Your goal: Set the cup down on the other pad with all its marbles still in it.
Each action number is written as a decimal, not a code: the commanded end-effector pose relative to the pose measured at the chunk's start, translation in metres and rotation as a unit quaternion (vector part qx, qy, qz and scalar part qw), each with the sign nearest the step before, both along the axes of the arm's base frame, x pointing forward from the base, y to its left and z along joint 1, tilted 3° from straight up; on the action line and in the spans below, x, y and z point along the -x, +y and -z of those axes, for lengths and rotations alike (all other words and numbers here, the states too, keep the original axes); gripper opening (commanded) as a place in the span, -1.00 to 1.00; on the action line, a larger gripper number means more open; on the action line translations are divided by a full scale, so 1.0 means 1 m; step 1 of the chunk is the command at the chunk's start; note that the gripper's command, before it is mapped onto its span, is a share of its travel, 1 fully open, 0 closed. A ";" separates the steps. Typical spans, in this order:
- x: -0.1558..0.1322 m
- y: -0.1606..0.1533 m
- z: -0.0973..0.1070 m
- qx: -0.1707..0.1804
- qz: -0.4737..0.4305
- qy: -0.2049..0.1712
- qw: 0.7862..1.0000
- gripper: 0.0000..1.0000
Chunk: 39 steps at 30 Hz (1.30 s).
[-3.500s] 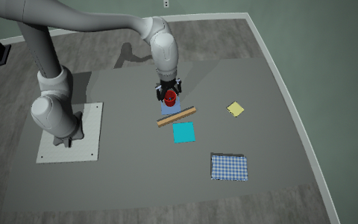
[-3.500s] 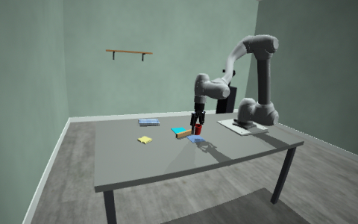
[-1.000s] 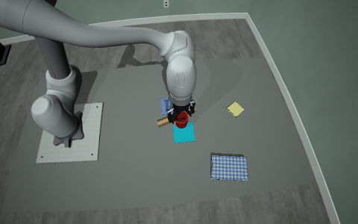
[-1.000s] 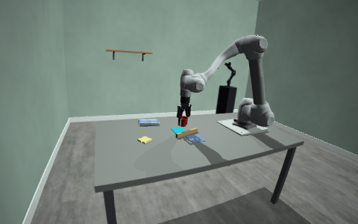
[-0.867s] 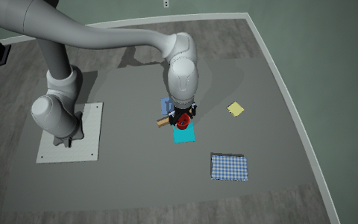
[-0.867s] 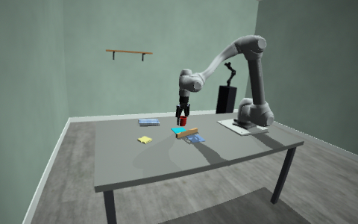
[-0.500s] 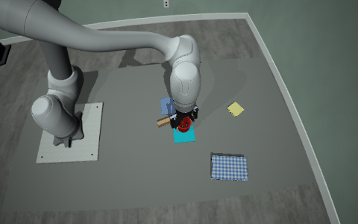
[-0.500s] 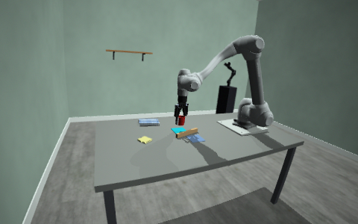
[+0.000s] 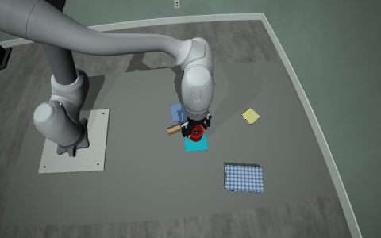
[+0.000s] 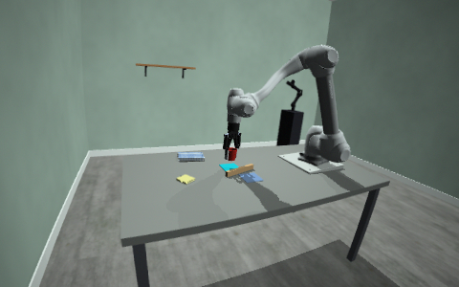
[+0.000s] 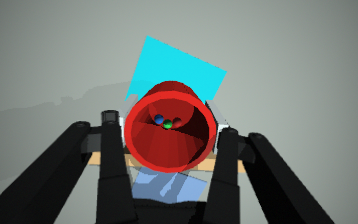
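My gripper [image 11: 171,108] is shut on the red cup [image 11: 172,127] and holds it upright in the air. In the wrist view three marbles [image 11: 167,121], blue, green and red, lie in its bottom. The cyan pad [image 11: 176,70] lies on the table below, partly under the cup. The wooden rail [image 9: 174,129] and the light blue pad [image 9: 178,112] lie behind the cup, toward the arm's base. In the top view the cup [image 9: 197,134] hangs over the cyan pad's far edge. In the exterior view the cup [image 10: 232,153] is well above the table.
A yellow square [image 9: 250,116] lies to the right and a blue checked cloth [image 9: 244,178] at the front right. The arm's base plate [image 9: 75,141] is at the left. A black stand [image 10: 290,125] rises behind the table.
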<state>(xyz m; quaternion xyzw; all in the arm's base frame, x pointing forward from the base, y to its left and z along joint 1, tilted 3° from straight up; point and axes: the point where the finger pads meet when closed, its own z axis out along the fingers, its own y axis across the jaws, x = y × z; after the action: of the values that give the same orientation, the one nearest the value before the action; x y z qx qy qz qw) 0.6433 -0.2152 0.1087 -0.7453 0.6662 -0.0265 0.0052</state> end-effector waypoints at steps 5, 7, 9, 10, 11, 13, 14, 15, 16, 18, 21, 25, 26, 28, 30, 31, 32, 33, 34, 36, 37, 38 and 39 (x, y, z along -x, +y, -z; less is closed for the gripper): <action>0.000 0.000 0.004 0.000 0.000 0.000 1.000 -0.02; 0.000 -0.001 0.007 0.000 0.000 0.000 1.000 -0.02; -0.001 -0.001 0.011 0.000 0.000 0.000 1.000 -0.02; -0.001 -0.001 0.013 0.000 0.000 0.000 1.000 -0.02; -0.001 -0.002 0.015 0.000 0.000 0.000 1.000 -0.02; -0.001 -0.002 0.020 0.000 0.000 0.000 1.000 -0.02; -0.001 -0.002 0.020 0.000 0.000 0.000 1.000 -0.02; -0.001 -0.002 0.020 0.000 0.000 0.000 1.000 -0.02; -0.001 -0.003 0.022 0.000 0.000 0.000 1.000 -0.02; -0.002 -0.003 0.027 0.000 0.000 0.000 1.000 -0.02; -0.002 -0.004 0.034 0.000 0.000 0.000 1.000 -0.02; -0.002 -0.005 0.040 0.000 0.000 0.000 1.000 -0.02; -0.002 -0.005 0.041 0.000 0.000 0.000 1.000 -0.02; -0.002 -0.005 0.043 0.000 0.000 0.000 1.000 -0.02; -0.002 -0.005 0.044 0.000 0.000 0.000 1.000 -0.02; -0.002 -0.005 0.044 0.000 0.000 0.000 1.000 -0.02; -0.002 -0.005 0.044 0.000 0.000 0.000 1.000 -0.02; -0.002 -0.005 0.044 0.000 0.000 0.000 1.000 -0.02; -0.002 -0.005 0.044 0.000 0.000 0.000 1.000 -0.02; -0.002 -0.005 0.044 0.000 0.000 0.000 1.000 -0.02; -0.002 -0.005 0.044 0.000 0.000 0.000 1.000 -0.02; -0.002 -0.005 0.044 0.000 0.000 0.000 1.000 -0.02; -0.002 -0.005 0.044 0.000 0.000 0.000 1.000 -0.02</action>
<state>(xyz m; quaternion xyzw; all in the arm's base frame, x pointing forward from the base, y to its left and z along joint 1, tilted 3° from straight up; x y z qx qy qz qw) 0.6458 -0.2203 0.0646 -0.7453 0.6662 -0.0265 0.0052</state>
